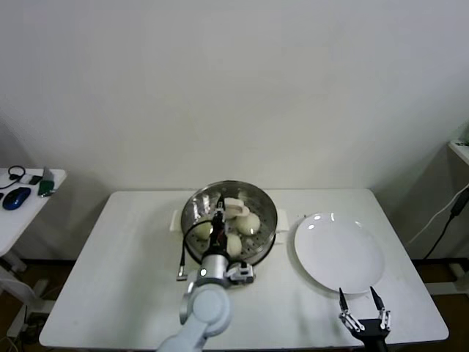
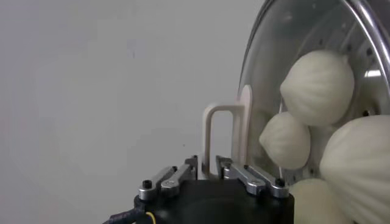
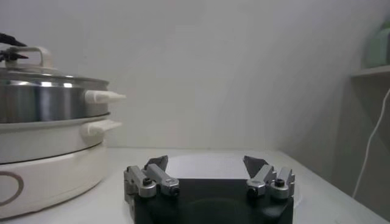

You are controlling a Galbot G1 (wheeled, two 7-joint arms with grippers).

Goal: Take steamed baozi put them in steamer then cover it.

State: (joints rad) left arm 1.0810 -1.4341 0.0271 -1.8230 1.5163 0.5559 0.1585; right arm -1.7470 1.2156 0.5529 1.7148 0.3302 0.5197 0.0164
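Blocking the steamer [image 1: 192, 209], left gripper [image 1: 220, 217] hides baozi [image 1: 248, 223].

Baozi [image 1: 248, 222] in steamer [image 1: 192, 209], cover [image 1: 233, 207] on top; plate [image 1: 339, 252] just right, on table [image 1: 124, 279].

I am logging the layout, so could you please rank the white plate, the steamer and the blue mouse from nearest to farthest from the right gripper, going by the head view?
From the right gripper, at the table's near right edge:
1. White plate, just beyond it on the table's right.
2. Steamer, mid-table to its left, lid on.
3. Blue mouse, on the side table at far left.
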